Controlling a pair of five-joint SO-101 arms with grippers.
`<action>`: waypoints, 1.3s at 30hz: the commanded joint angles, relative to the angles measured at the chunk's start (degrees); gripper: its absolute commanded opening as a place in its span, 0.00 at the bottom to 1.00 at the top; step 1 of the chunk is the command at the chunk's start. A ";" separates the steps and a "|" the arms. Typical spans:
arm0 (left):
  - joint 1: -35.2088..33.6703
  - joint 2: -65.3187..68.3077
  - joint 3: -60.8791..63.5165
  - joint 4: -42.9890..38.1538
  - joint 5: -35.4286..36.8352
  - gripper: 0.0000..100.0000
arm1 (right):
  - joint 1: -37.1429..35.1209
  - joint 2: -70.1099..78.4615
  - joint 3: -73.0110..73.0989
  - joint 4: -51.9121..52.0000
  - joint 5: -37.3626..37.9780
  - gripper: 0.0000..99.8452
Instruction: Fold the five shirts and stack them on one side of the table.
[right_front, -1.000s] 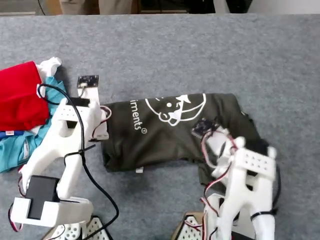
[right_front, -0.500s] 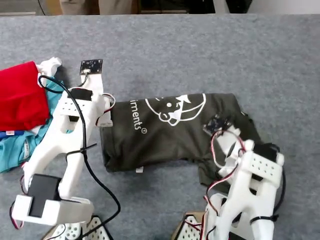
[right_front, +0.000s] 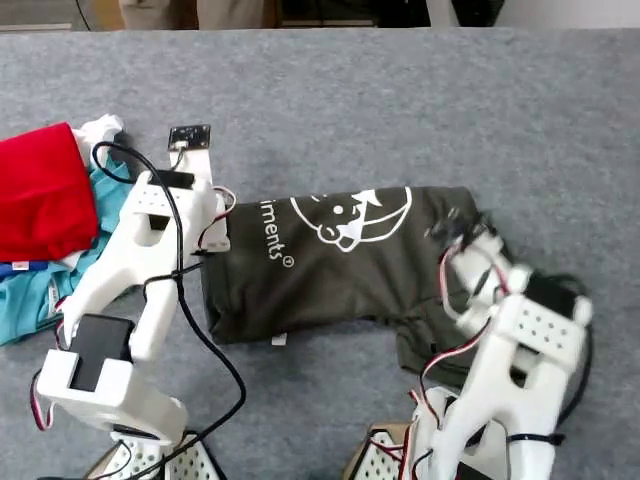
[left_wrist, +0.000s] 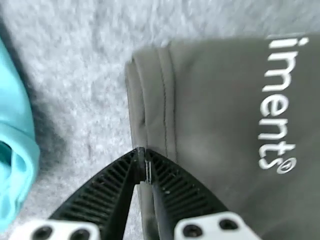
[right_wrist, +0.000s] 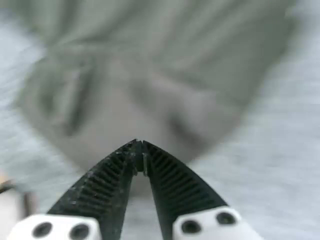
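Your left claw, tips pressed together, sits at the hem of the dark shirt, which lies print-up at mid-table. Your right claw, likewise pressed together, hangs over its other end. A red shirt and a teal shirt lie heaped at the left edge.

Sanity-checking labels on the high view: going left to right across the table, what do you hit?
red shirt → left arm → dark shirt → right arm
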 joint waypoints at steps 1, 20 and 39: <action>-0.53 2.24 -3.69 -3.08 0.88 0.02 | -2.51 2.68 -12.97 -4.22 -2.81 0.00; -4.04 22.99 -22.68 -3.87 10.37 0.02 | -7.87 72.13 -58.15 -17.32 -14.42 0.00; -2.55 7.34 -24.62 8.88 6.68 0.02 | -5.23 77.41 -104.57 22.86 -14.33 0.00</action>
